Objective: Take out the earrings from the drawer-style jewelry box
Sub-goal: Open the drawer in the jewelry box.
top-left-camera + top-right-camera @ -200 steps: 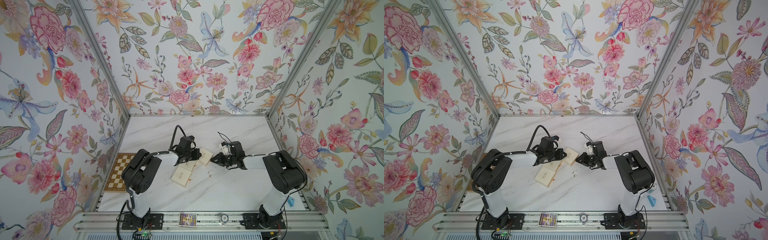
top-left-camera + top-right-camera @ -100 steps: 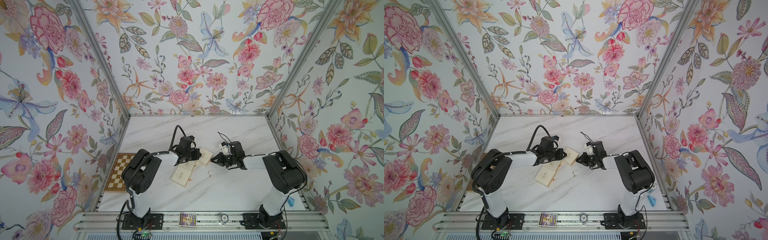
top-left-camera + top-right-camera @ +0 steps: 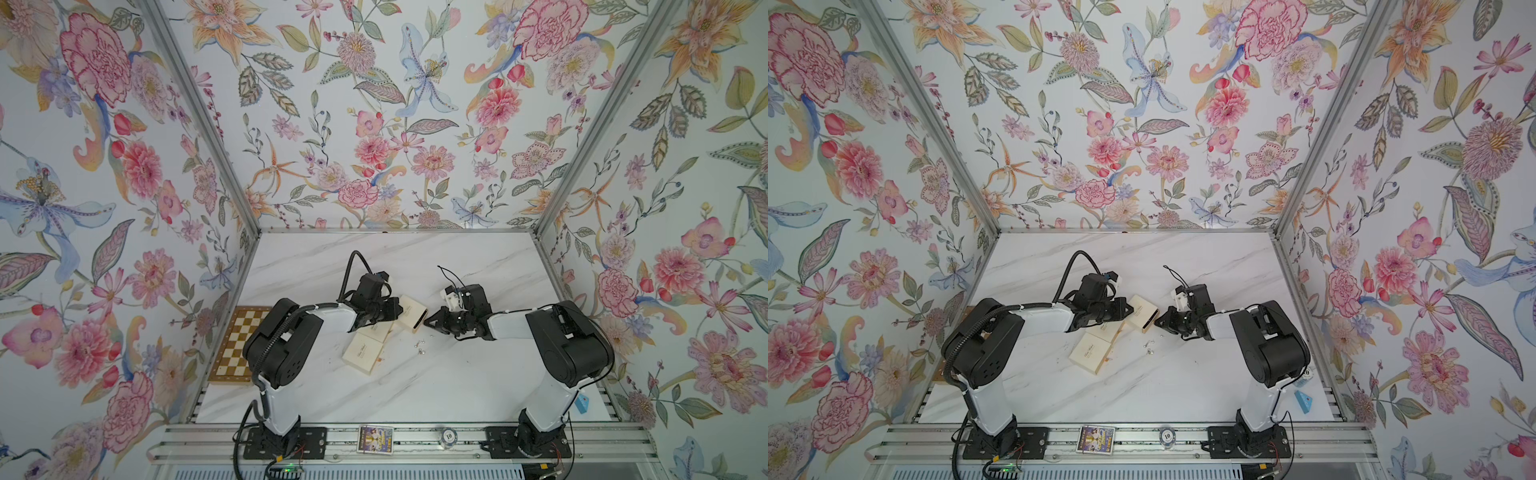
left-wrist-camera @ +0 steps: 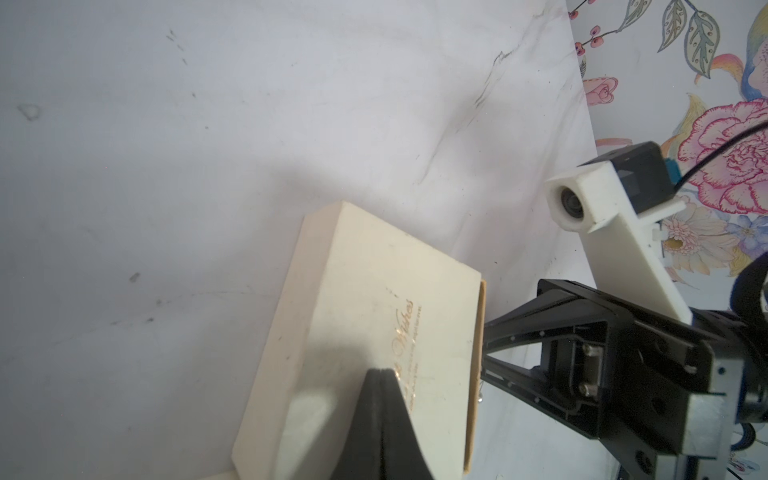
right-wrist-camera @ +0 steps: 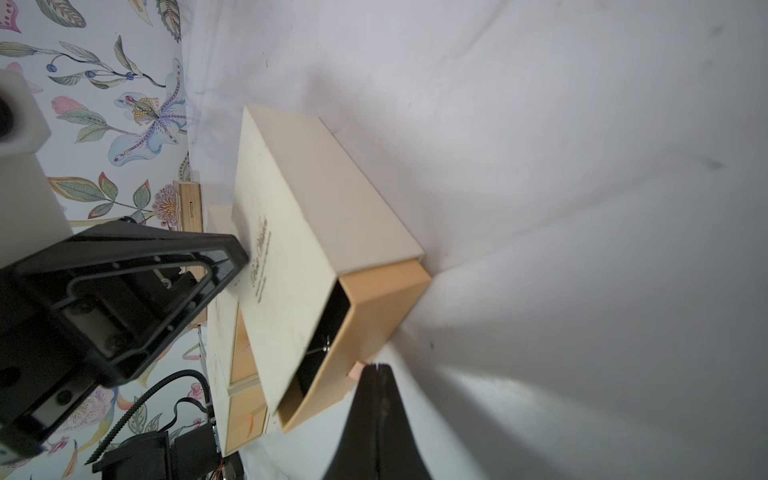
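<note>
Earrings [image 3: 420, 346], tiny and silvery, are seen loose on the marble worktop [image 3: 415, 395] toward the arm bases, near two further cream boxes [image 3: 363, 353]. Just beyond them, the drawer-style jewelry box [image 3: 411, 311] is met by both arms. Its cream sleeve is held down from above by the left pincer [image 4: 382, 370], whose fingers are pressed together. The tan drawer [image 5: 376, 303] is drawn partly out, with its sliding axis pointed straight at the right pincer [image 5: 376, 366], so the right arm is judged nearer to the open end. That pincer's fingers are pressed together right at the pink pull tab [image 5: 356, 371]; whether the tab is caught cannot be told. One more earring [image 5: 322, 348] is glimpsed inside the dark drawer mouth, just past those tips. A wider opening is probably needed before it can be reached.
</note>
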`<action>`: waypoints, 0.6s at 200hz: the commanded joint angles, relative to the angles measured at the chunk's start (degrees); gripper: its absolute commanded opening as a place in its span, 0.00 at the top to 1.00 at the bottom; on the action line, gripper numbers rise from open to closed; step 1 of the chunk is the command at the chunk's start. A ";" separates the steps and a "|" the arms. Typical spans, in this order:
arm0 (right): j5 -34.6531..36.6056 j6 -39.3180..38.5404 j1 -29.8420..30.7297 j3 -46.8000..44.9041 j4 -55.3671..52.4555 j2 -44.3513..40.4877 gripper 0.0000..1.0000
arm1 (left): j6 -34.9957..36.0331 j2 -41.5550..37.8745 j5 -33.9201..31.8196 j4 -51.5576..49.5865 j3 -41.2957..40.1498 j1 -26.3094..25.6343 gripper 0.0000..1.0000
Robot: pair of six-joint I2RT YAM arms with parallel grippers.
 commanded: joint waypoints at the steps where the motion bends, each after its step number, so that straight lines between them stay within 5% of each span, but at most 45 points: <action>1: 0.06 -0.44 -0.77 -1.39 0.04 -1.54 1.00 | 0.09 -0.45 -1.41 -2.81 -1.86 -0.21 1.00; 120: 1.82 -1.82 -3.01 -5.59 -2.97 -6.85 1.00 | -0.43 0.43 -0.82 -1.70 -2.40 -0.23 1.00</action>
